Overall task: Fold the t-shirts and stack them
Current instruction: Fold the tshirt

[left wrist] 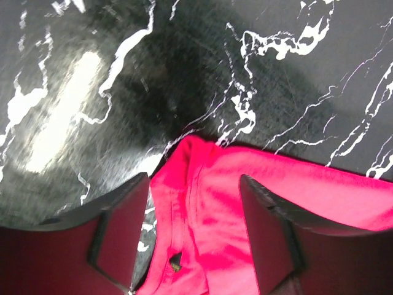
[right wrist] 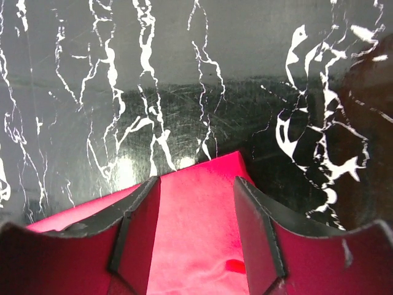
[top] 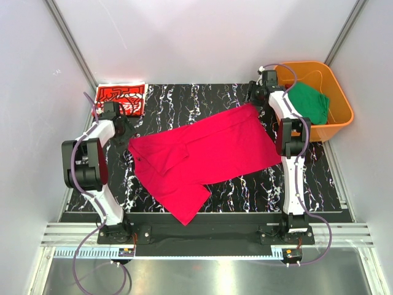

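The plain crimson-red t-shirt (top: 202, 150) lies spread and partly folded across the middle of the black marble table (top: 202, 98). My left gripper (top: 124, 130) is open at the shirt's far left corner; in the left wrist view (left wrist: 195, 184) the cloth (left wrist: 319, 196) lies between the two fingers. My right gripper (top: 254, 101) is open at the shirt's far right corner; in the right wrist view (right wrist: 196, 184) that corner (right wrist: 190, 233) lies between the fingers. The red tee with white print (top: 121, 98) lies folded at the far left. The green tee (top: 310, 101) is in the tub.
The orange plastic tub (top: 341, 117) stands at the far right, on the table's marble top. White walls with metal rails close in the left, right and back sides. The arm bases stand on the rail at the near edge.
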Robot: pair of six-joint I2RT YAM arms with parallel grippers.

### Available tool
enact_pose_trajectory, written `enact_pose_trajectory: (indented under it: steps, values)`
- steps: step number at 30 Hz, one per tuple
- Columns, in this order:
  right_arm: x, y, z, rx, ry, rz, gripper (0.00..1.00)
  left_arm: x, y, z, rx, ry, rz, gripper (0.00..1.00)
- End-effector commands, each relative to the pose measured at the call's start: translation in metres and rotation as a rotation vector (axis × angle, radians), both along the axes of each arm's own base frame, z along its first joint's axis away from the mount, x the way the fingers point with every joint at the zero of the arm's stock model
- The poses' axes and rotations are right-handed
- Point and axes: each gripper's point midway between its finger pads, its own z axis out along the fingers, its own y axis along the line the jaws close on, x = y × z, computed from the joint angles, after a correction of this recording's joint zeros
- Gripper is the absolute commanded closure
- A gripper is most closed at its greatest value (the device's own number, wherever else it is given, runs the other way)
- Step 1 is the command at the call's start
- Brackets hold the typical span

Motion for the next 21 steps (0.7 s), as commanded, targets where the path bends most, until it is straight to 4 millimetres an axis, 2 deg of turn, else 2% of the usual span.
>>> enact_pose_trajectory:
  steps: [1, 2, 7, 15, 16, 17, 19, 20, 21]
  values:
    - [0.016, -0.005, 0.047, -0.056, -0.126, 0.064, 0.42, 0.017, 0.001, 0.002, -0.001, -0.032, -0.051, 0.37]
    - [0.019, -0.005, 0.050, -0.063, -0.135, 0.072, 0.42, 0.017, 0.000, 0.000, 0.002, -0.030, -0.060, 0.37]
    - [0.019, -0.012, 0.032, -0.102, -0.109, 0.070, 0.45, 0.018, -0.003, -0.007, -0.016, -0.021, -0.084, 0.38]
    - [0.023, -0.011, 0.024, -0.090, -0.094, 0.046, 0.46, 0.014, -0.004, -0.011, -0.016, -0.002, -0.080, 0.47]
    - [0.023, -0.011, 0.017, -0.089, -0.080, 0.043, 0.45, 0.014, -0.003, -0.011, -0.015, -0.002, -0.077, 0.47]
    - [0.026, -0.012, 0.023, -0.085, -0.090, 0.035, 0.45, 0.013, -0.003, -0.013, -0.016, 0.003, -0.075, 0.50]
    - [0.022, -0.013, 0.015, -0.071, -0.052, 0.016, 0.45, 0.013, -0.004, -0.013, -0.021, 0.004, -0.076, 0.51]
    - [0.024, -0.013, 0.021, -0.059, -0.055, -0.010, 0.45, 0.013, -0.004, -0.013, -0.023, 0.002, -0.074, 0.51]
    - [0.022, -0.013, 0.018, -0.051, -0.039, -0.023, 0.45, 0.013, -0.005, -0.014, -0.026, 0.004, -0.073, 0.51]
